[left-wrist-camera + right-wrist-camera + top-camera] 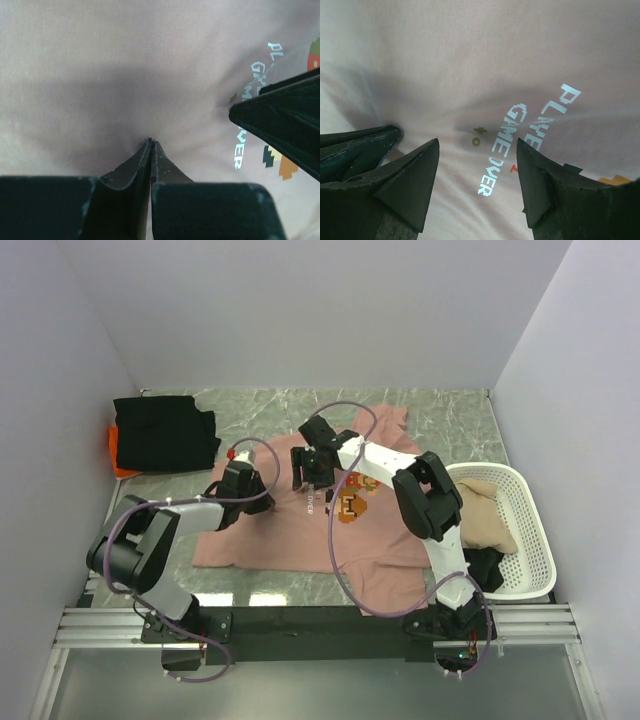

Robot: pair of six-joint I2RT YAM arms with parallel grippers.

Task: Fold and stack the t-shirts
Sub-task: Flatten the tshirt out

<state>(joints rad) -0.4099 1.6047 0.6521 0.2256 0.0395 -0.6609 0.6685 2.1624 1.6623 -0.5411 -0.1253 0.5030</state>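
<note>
Lying spread, the pink t-shirt (pixel 270 535) puckers (mid-chest).

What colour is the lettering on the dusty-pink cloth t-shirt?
White lettering, clearest in right wrist view.

Soft, even light is falling from overhead. My left fingers (pixel 127 172) are casting a broad grey shadow over the dusty-pink t-shirt (pixel 100 50). Close to both wrist lenses my fingers are blurring, while the white text (pixel 240 145) is glowing bluish.

table (pixel 450 425) bears pink t-shirt (pixel 270 535), basket (pixel 535 540)
</note>
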